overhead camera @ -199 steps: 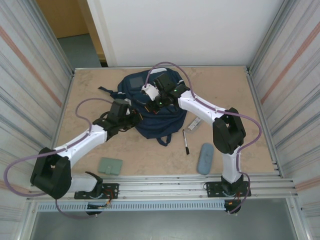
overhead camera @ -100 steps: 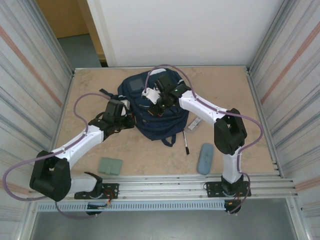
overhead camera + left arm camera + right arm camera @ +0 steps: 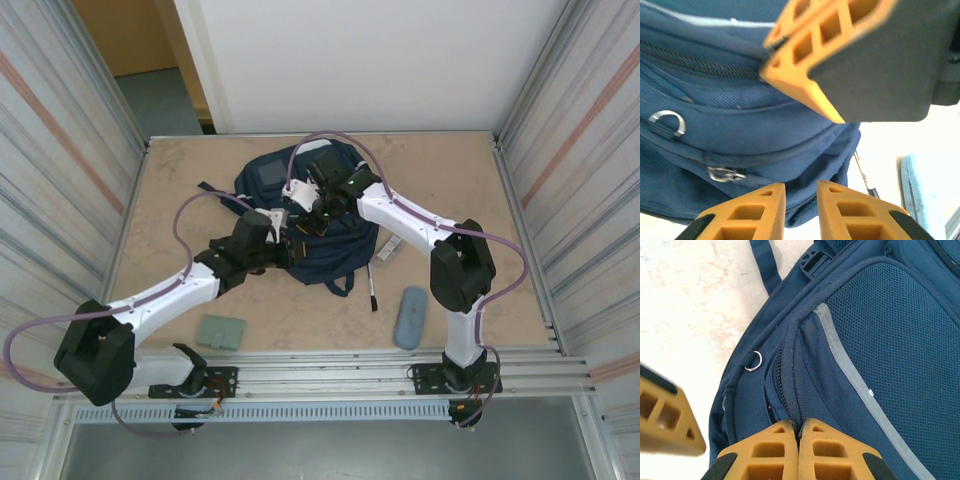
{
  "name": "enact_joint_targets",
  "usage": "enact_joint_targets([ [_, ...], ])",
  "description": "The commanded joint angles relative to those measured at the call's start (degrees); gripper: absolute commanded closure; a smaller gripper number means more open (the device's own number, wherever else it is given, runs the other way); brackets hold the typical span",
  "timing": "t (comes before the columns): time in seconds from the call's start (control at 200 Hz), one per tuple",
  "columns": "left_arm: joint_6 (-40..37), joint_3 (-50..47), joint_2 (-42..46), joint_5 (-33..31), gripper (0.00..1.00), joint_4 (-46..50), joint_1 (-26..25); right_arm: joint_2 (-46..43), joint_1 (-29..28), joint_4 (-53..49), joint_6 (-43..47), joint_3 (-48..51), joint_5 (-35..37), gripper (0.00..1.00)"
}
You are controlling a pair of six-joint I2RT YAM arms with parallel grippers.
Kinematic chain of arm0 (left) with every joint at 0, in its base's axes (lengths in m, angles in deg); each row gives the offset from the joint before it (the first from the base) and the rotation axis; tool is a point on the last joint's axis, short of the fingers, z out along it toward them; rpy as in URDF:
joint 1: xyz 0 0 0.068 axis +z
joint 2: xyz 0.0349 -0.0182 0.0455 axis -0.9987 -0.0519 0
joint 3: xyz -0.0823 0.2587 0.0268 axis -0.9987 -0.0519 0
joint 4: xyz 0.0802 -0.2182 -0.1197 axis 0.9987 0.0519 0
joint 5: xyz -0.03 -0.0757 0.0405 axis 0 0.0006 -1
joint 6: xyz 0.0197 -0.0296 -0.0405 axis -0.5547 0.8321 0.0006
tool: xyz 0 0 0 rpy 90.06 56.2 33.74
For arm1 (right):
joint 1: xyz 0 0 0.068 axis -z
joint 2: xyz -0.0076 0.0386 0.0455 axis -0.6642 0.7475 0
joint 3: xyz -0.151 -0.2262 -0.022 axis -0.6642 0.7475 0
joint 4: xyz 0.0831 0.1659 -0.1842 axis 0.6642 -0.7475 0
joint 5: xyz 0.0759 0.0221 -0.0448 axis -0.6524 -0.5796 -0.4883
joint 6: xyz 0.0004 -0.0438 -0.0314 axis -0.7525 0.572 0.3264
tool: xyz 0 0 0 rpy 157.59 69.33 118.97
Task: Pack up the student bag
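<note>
One student bag [image 3: 880,340] under right gripper [image 3: 799,429]

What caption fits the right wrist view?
Right gripper closed at the zipper line of the student bag, metal ring nearby.

The student bag [image 3: 335,240] is navy blue, with a pale grey stripe [image 3: 850,370] edging a fine mesh panel and a silver ring [image 3: 753,360]. The table [image 3: 450,180] is mottled beige and pink. By its near edge, the wallet [image 3: 221,331] is green and the pencil case [image 3: 410,317] grey-blue; the pen [image 3: 373,290] is black. Left gripper [image 3: 801,200] and right gripper [image 3: 798,432] are orange with black
</note>
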Motion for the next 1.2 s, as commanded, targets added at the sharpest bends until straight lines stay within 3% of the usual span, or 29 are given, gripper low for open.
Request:
enact_joint_targets([
  [0.0,8.1,0.3,-0.4,-8.7,0.75,0.4,-1.8,-0.4,-0.4,-1.1,-2.3,-2.9,-1.4,1.0],
  [0.351,15.3,3.8,-6.0,-16.6,0.67,6.1,-3.3,-0.3,-0.3,-1.7,-3.9,-4.2,-1.4,1.0],
  [0.506,15.0,5.6,-7.1,-18.7,0.73,8.2,-2.7,-0.2,-0.4,-1.3,-3.9,-4.6,-2.4,1.0],
  [0.732,13.2,6.1,-5.6,-17.1,1.0,7.4,-1.7,-0.7,0.2,-1.3,-3.9,-4.2,-2.2,1.0],
  [0.942,10.0,2.7,0.1,-13.1,1.0,7.9,0.8,-1.7,1.5,-0.3,-4.0,-2.5,-1.7,1.0],
  [1.107,9.3,-1.2,5.8,-3.9,1.0,6.8,6.7,-1.0,1.5,-1.6,-1.7,-2.2,0.8,1.0],
  [1.198,6.6,-0.8,6.9,-4.7,1.0,10.9,8.8,-0.1,1.5,-3.2,-1.4,-3.3,1.1,1.0],
])
